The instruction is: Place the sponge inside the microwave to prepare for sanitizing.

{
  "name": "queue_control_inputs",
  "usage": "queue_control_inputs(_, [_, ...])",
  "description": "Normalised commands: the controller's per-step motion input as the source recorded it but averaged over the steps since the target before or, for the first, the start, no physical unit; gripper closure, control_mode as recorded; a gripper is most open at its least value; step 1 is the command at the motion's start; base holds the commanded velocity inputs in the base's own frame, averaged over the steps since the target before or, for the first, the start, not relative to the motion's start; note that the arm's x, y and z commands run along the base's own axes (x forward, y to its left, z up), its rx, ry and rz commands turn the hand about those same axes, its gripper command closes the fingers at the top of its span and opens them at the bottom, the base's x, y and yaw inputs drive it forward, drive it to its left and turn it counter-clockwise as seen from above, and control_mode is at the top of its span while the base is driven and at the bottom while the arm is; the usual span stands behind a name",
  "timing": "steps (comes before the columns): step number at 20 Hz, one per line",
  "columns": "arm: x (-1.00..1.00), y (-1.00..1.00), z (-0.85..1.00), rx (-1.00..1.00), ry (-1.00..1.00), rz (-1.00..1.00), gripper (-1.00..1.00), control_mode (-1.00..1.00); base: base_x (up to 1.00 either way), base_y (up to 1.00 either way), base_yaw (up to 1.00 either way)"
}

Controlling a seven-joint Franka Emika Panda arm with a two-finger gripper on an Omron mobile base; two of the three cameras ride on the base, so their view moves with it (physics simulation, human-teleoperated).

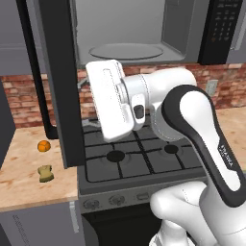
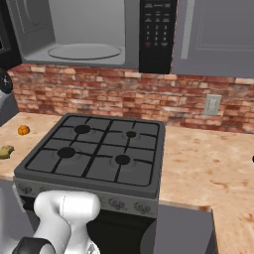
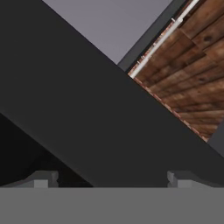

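The small olive-yellow sponge (image 1: 45, 173) lies untouched on the wooden counter (image 1: 29, 187), near its front edge, left of the black gas stove (image 2: 94, 154). A small round orange ball (image 1: 43, 146) sits apart, further back. The dark grey over-range microwave (image 2: 74, 34) stands open, its black glass door (image 1: 60, 81) swung out and its round turntable plate (image 1: 126, 51) bare. The gripper (image 3: 111, 180) hangs close to that door with jaws spread wide, holding nothing. Pick-up and placing both remain.

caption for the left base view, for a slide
Microwave door swung open, sponge waiting on the wooden counter beside an orange ball, left of the stove.
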Motion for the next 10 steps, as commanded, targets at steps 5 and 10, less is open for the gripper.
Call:
queue_control_inputs(5, [-0.01, -0.07, 0.03, -0.02, 0.0, 0.0, -1.0, -1.0, 0.0, 0.0, 0.0])
queue_control_inputs(10, [0.0, -0.47, 0.17, -0.01, 0.01, 0.0, -1.0, -1.0, 0.0, 0.0, 0.0])
